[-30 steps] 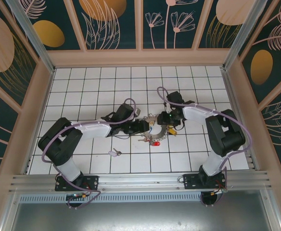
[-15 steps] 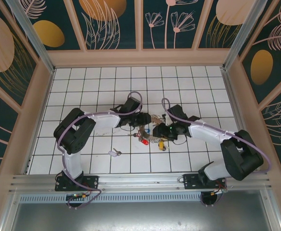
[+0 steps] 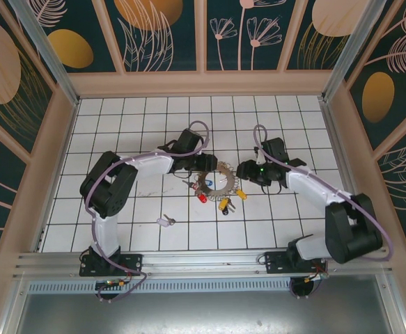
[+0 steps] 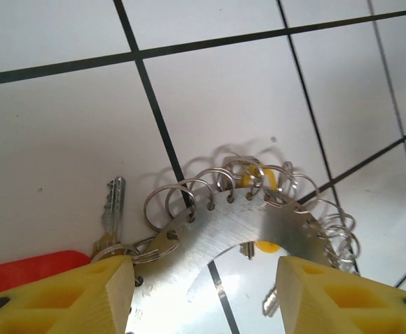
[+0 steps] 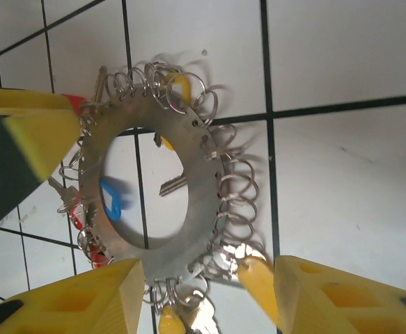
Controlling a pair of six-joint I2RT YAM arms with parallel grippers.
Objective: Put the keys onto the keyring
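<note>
While left pincer and right pincer gape wide, the keyring half-hides keys.

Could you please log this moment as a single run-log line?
left gripper open over keyring | right gripper open beside it | keyring lying flat, many keys attached | loose key lying apart

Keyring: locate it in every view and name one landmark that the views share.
Top external: the keyring lies flat near the middle of the tiled floor.
Left wrist: its flat band arcs across the bottom centre, partly cut off by the edge.
Right wrist: the whole ring sits left of centre.
Shared landmark: the fringe of small wire rings along its outer rim.
</note>
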